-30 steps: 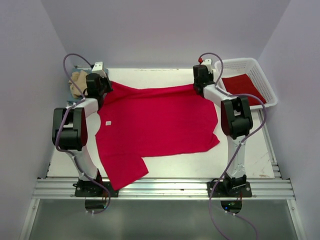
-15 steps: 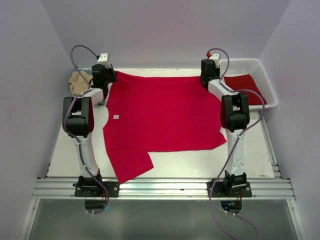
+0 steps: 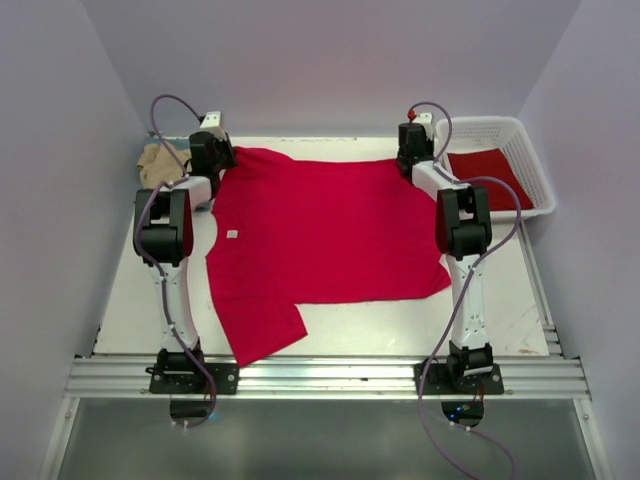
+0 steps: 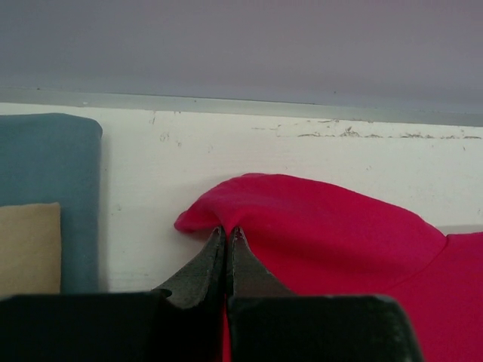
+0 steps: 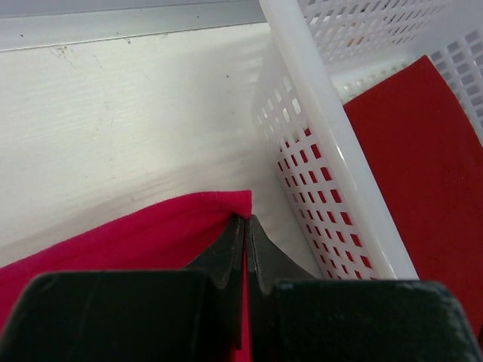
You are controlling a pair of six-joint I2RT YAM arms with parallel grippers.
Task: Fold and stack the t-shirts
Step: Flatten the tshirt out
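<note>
Two arms stretch straight out to the far edge of the table (image 3: 520, 300) in your top view, elbows raised. The left gripper (image 3: 212, 152) is at the far left corner of the spread red t-shirt (image 3: 320, 235), and the right gripper (image 3: 408, 155) is at its far right corner. The shirt lies flat across the middle of the table, collar toward the left edge, one sleeve reaching toward the near left corner. You cannot read the fingers from up here. A tan t-shirt (image 3: 153, 162) sits at the far left corner of the table. The white basket (image 3: 535, 170) at the far right corner holds a second red t-shirt (image 3: 485, 172).

Your left wrist view shows those fingers pressed together, pinching a raised fold of the red cloth. It also shows a blue-grey t-shirt (image 4: 45, 158) under the tan one, which the top view shows only at the tan one's edges.

Your right wrist view shows the fingers closed on the shirt's hemmed corner, just beside the basket wall.
</note>
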